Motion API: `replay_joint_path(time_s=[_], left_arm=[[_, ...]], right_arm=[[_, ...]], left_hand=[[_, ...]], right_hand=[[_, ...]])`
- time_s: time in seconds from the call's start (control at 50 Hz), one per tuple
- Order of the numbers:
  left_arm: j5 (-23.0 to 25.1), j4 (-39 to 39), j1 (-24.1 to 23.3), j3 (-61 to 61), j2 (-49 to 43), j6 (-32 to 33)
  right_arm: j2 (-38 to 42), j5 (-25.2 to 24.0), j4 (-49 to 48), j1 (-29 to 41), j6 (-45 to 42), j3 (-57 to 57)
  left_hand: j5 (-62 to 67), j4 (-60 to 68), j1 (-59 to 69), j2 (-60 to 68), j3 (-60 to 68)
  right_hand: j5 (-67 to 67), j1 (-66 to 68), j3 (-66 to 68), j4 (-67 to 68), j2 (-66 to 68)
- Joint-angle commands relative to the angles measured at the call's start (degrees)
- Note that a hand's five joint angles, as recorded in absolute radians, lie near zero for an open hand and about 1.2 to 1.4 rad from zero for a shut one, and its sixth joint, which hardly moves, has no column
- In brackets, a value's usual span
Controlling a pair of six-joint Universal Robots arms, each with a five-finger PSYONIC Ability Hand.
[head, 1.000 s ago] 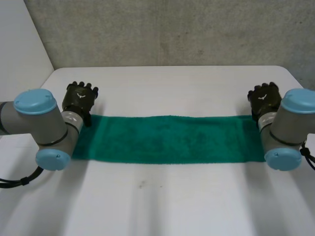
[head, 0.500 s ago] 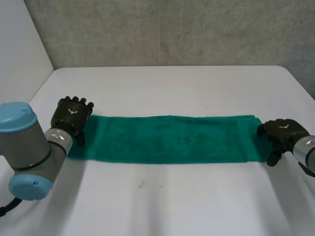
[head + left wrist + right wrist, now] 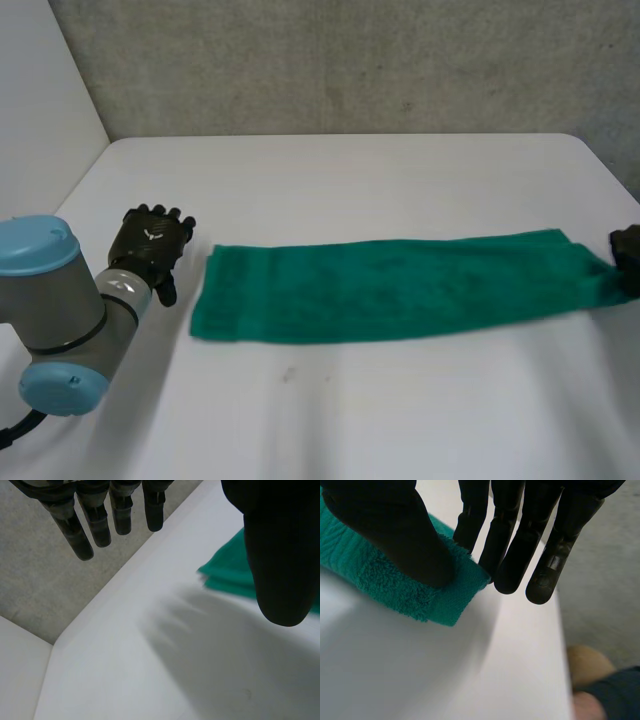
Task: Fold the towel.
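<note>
Long green terry towel (image 3: pixel 385 288) lies flat across the white table (image 3: pixel 350 180), long axis side to side, right end angled slightly away from the robot. Right hand (image 3: pixel 395 525) seems to pinch that end's corner, thumb on top. Left hand (image 3: pixel 150 242), fingers straight, holds nothing, near the left end without touching it.

A broad white table with rounded corners (image 3: pixel 380 180) takes up most of the space in front of me, its matte top lit by soft, even light. A small dark speck (image 3: pixel 288 376) marks the top toward the near side. Behind the far edge rises a rough grey concrete wall (image 3: pixel 350 60), mottled and pitted. At the left a smooth white panel (image 3: pixel 40 90) stands upright along the table's side and meets the concrete in a straight corner. Beyond the table's right edge a speckled grey surface (image 3: pixel 605 595) shows, and low beside it a blurred tan and dark-blue shape (image 3: pixel 600 690) that I cannot make out.
</note>
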Motion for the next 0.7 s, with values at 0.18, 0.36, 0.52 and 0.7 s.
replay_joint_path(time_s=[0.18,0.36,0.52,0.7], left_arm=[[-0.17,-0.13,0.13,-0.90,1.82,-0.13],[-0.52,-0.39,-0.39,-1.33,5.06,-0.30],[-0.52,-0.40,-0.39,-2.04,5.42,-0.30],[-0.35,-0.31,-0.66,-1.95,5.51,-0.39]], right_arm=[[-4.50,1.90,4.91,14.12,-4.10,-10.46],[1.81,-0.82,3.85,41.34,-2.43,-20.91],[15.17,-6.10,3.41,55.87,-2.52,-27.95],[20.72,-5.75,3.32,59.48,-2.52,-29.71]], left_hand=[[-1.91,-1.65,-2.18,-1.50,-2.20],[-1.91,-1.65,-2.18,-1.50,-2.20],[-1.91,-1.65,-2.18,-1.50,-2.20],[-1.91,-1.65,-2.18,-1.50,-2.20]], right_hand=[[14.11,25.19,12.39,11.83,12.73],[14.11,25.19,12.39,11.83,12.73],[14.11,25.19,12.39,11.83,12.73],[-1.64,9.44,-3.36,-3.92,-3.02]])
